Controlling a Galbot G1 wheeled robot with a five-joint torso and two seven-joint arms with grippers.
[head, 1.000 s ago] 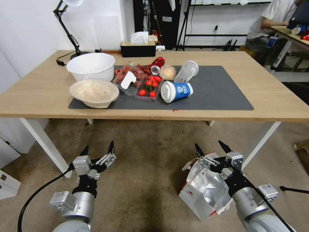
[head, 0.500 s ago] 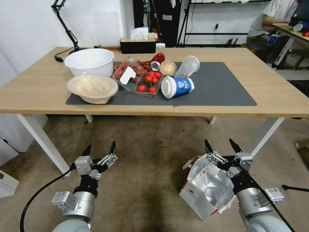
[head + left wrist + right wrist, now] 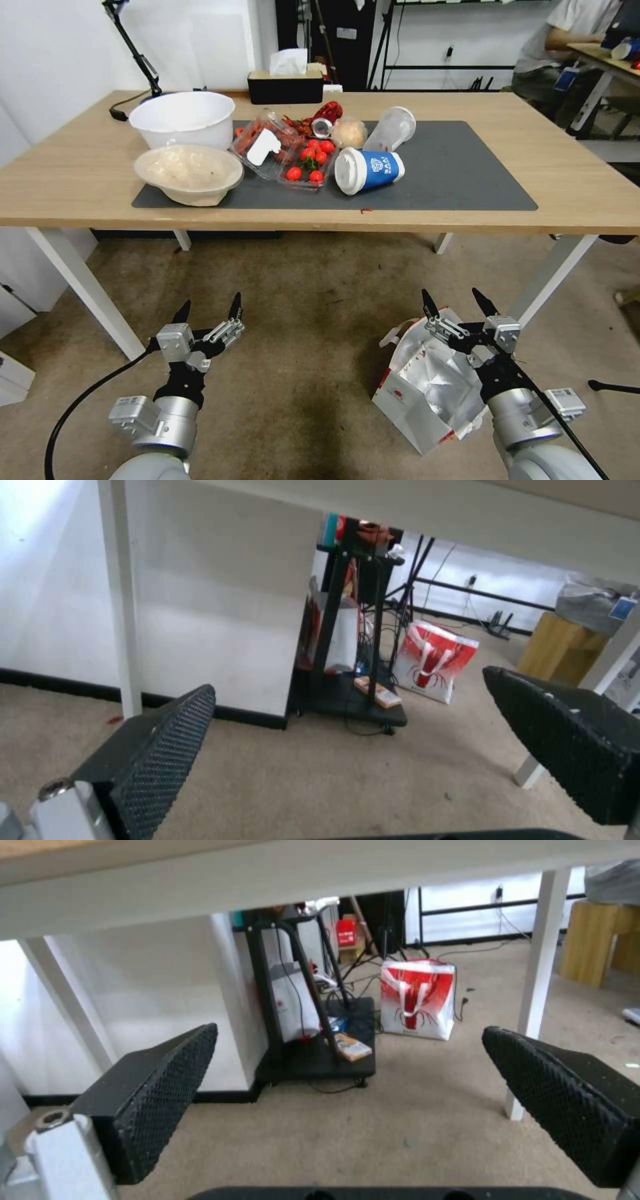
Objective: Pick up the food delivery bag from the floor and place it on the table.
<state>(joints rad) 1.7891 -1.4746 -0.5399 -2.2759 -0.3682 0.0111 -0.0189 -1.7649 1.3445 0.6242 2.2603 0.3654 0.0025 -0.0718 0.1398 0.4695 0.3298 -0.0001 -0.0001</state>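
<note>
A stained tan floor [image 3: 313,313] runs under the light-wood table [image 3: 567,193], whose dark mat is crowded with bowls and cups. The right hand [image 3: 460,313], jaws apart, hovers just above the food delivery bag [image 3: 423,390], which stands open on the floor, likely lining up on its rim. The left hand [image 3: 207,313], also spread, waits well apart.
</note>
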